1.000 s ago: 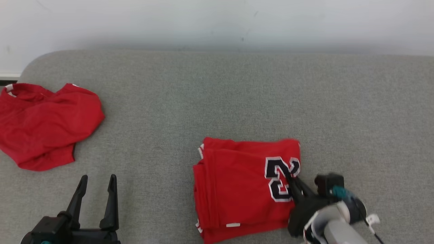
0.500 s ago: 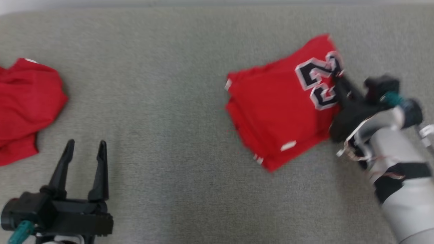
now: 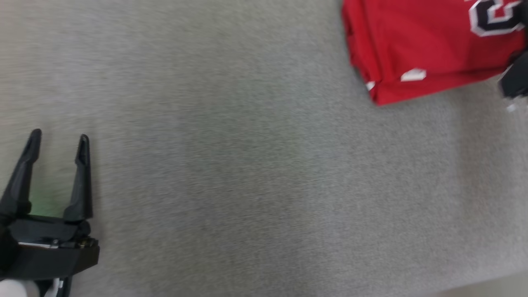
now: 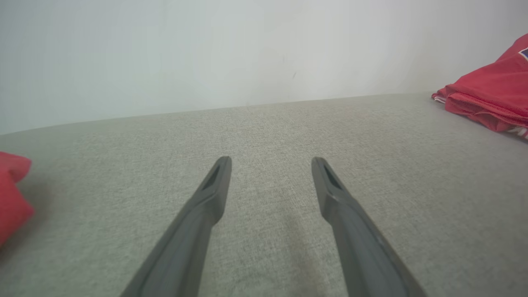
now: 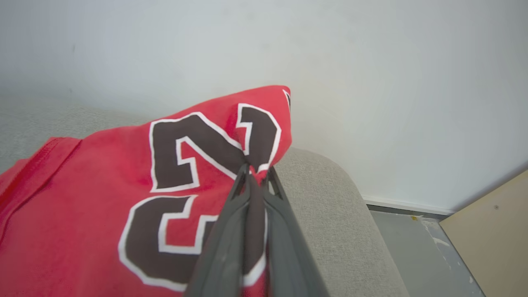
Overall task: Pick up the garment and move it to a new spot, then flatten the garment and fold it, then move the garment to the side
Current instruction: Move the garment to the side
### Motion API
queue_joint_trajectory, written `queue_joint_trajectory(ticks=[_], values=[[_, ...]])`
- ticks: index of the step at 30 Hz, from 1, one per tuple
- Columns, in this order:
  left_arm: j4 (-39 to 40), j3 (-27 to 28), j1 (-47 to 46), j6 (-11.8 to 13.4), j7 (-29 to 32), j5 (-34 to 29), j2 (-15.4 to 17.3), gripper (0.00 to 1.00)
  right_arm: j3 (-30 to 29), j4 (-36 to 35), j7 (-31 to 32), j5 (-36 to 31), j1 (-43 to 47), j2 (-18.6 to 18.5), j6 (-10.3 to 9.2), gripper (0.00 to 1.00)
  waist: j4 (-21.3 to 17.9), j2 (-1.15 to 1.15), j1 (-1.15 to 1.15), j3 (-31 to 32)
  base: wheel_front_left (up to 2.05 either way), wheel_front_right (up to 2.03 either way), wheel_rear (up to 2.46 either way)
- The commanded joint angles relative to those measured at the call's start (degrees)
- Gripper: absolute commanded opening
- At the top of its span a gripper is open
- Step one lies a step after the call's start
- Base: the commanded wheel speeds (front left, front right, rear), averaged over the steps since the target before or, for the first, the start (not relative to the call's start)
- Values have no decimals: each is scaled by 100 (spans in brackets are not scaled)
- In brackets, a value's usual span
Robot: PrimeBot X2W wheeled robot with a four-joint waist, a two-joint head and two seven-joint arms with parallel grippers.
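Near the front-left edge of the couch [image 3: 247, 185] the left end effector [image 3: 60, 136] hangs fingers apart and empty, while toward the far-right corner the folded red jersey [image 3: 412, 37] lies crosswise, right end effector [image 5: 256, 169] clamped on its numbered edge.
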State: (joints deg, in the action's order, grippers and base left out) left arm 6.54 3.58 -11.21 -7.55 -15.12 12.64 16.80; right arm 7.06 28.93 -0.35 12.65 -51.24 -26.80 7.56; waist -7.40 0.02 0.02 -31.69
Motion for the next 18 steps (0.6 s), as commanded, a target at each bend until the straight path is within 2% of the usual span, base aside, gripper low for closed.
queue_joint_trajectory(ticks=[1, 7, 10, 18], values=[[45, 30, 27, 16, -2, -38, 47, 100, -29, -85, 44, -35, -88, -52, -16, 0, -576, -2, -2, -573, 0, 0, 0], [330, 110, 264, 15, -1, 1, 154, 100, -149, -923, 883, -1, -320, -608, -16, 0, -703, -2, -2, -707, 0, 0, 0], [372, 73, 288, 12, 0, 7, 151, 100, -192, -1065, 1151, -57, -441, -797, -16, 0, -686, -2, -2, -759, 0, 0, 0], [399, -7, 226, 13, 20, 19, 149, 100, -278, -753, 1545, -206, -784, -1247, -16, 0, -536, -2, -2, -827, 0, 0, 0]])
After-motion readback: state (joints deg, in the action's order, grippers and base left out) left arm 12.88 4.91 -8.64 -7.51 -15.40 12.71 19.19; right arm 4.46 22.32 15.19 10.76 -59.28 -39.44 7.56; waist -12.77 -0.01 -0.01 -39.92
